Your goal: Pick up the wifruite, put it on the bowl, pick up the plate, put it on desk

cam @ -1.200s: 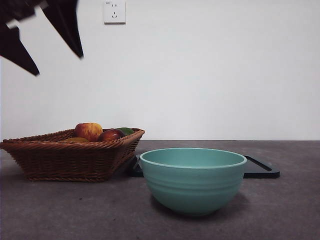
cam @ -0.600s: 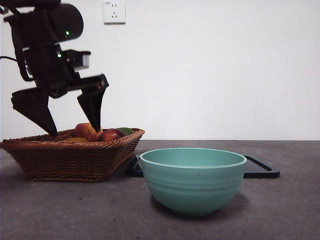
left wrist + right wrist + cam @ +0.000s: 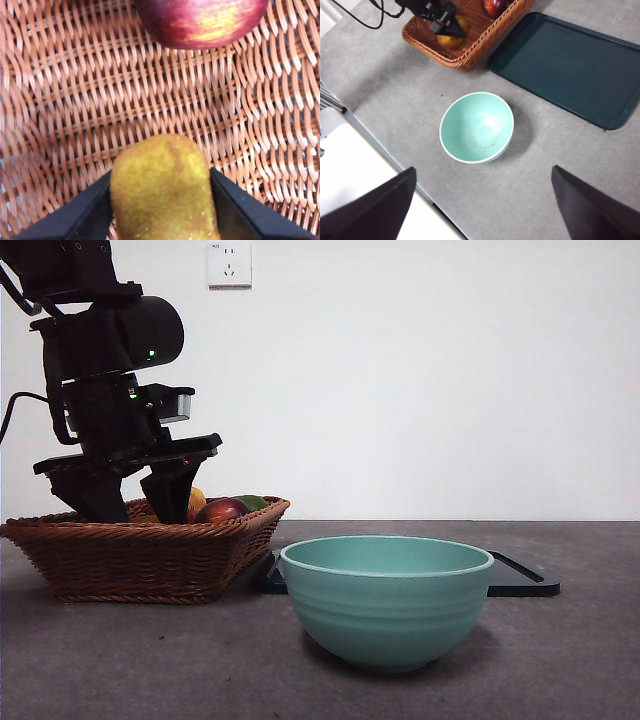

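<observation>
inside the wicker basket at nine o'clock from the bowl, the left gripper straddled the wifruite, jaws apart against its flanks, its long axis running between them; the right gripper waited spread wide.

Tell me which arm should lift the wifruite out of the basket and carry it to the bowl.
Left. Its gripper is down in the wicker basket, jaws on either side of the wifruite. The right gripper hangs high above the desk, jaws wide, with the bowl empty below.
</observation>
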Robot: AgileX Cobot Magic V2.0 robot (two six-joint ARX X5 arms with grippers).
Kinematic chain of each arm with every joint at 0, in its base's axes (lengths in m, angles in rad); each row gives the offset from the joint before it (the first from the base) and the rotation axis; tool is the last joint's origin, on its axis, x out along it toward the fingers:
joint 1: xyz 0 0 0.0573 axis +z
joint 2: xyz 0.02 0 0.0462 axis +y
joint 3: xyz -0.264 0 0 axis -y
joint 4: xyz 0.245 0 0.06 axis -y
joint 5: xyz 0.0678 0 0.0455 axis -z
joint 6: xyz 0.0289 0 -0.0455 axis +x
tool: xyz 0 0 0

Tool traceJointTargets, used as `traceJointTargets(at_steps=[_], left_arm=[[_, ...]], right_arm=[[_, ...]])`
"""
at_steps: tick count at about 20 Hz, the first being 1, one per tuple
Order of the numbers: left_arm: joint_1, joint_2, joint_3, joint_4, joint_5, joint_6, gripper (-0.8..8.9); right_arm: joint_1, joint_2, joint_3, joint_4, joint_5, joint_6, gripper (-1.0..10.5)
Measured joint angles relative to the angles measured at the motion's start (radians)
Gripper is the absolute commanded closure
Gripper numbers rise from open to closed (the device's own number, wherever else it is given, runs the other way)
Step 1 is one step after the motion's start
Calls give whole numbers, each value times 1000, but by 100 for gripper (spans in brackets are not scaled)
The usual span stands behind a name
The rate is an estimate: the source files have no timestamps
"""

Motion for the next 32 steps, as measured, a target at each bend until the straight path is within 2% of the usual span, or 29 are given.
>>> traceJointTargets(at_steps=[3, 6, 9, 12, 15, 18, 21, 25, 32], left_arm=[[-3, -19, 0, -15, 11, -5, 601], [-47, -182, 0, -41, 30, -5, 599], [-150, -333, 0, -89, 80, -5, 599], [-311, -399, 0, -91, 106, -5, 599], [-444, -347, 0, -56, 105, -5, 599], [-512, -260, 0, -8, 100, -5, 599], [-538, -169, 0, 23, 90, 0, 599], [-560, -64, 0, 52, 27, 13, 599], [-569, 29, 0, 79, 11, 31, 592]], right_arm=[[0, 0, 0, 0, 0, 0, 515], [0, 0, 0, 0, 0, 0, 515], [0, 0, 0, 0, 0, 0, 515], [0, 0, 0, 0, 0, 0, 515], [0, 0, 0, 0, 0, 0, 515], [0, 0, 0, 0, 0, 0, 515], [0, 0, 0, 0, 0, 0, 515], [0, -1, 0, 0, 0, 0, 515], [0, -1, 0, 0, 0, 0, 515]])
